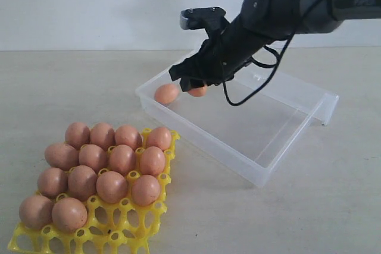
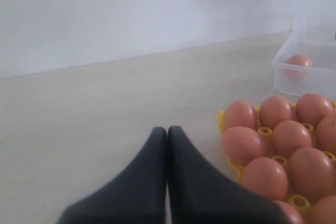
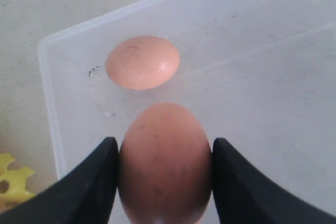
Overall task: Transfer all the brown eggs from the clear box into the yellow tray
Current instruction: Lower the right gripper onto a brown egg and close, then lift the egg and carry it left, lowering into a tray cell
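The clear box [image 1: 262,165] lies at centre right of the exterior view, with one brown egg [image 1: 166,94] resting in its near-left corner [image 3: 142,62]. My right gripper [image 1: 191,85] hangs over that corner, shut on a second brown egg [image 3: 165,163], whose tip shows below the fingers [image 1: 199,91]. The yellow tray [image 1: 128,227] at front left holds several brown eggs [image 1: 112,186]; its front row of cups stands bare. My left gripper [image 2: 167,129] is shut with nothing in it, over the table beside the tray [image 2: 224,120]. The left arm is out of the exterior view.
The box stands open. The right arm [image 1: 286,10] and its dangling cable [image 1: 262,84] stretch over the box from the upper right. A pale wall [image 1: 89,4] backs the table.
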Robot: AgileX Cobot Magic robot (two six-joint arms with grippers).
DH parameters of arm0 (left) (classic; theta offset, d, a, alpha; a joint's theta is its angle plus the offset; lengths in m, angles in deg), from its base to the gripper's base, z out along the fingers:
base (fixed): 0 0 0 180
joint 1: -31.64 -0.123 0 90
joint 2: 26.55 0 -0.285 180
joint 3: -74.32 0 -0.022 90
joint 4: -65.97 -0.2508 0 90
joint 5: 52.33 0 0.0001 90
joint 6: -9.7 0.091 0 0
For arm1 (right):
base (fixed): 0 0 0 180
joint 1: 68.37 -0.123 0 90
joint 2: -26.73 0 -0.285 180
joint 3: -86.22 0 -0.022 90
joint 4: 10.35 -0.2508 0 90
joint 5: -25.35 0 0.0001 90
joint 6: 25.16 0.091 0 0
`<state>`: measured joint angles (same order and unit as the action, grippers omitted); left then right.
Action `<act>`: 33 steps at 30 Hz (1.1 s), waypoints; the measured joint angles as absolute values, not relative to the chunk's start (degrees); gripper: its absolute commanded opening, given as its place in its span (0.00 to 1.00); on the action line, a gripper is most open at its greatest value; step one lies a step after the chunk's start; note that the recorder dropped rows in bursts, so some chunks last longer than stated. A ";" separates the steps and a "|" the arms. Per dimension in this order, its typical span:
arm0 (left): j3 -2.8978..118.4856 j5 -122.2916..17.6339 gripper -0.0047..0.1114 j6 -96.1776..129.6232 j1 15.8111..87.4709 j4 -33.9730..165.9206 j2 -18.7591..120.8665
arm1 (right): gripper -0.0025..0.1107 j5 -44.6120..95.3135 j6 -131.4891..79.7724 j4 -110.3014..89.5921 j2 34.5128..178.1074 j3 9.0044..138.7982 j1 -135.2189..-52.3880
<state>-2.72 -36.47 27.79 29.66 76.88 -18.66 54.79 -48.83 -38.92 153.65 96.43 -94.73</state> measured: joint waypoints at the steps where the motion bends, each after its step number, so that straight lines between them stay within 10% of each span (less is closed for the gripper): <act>1: -2.72 -36.47 0.00 27.79 29.66 76.88 -18.66 | 0.02 51.08 -48.83 -38.77 151.52 92.43 -95.30; 14: -2.72 -36.47 0.00 27.79 29.66 76.88 -18.66 | 0.02 -4.84 -49.97 -38.32 135.02 58.80 -113.22; 33: -2.72 -36.47 0.00 27.79 29.66 76.88 -18.66 | 0.02 -15.87 1.12 14.06 135.02 57.80 -119.75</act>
<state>-2.72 -36.47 27.79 29.66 76.88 -18.66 -15.87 1.12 14.06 135.02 57.80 -119.75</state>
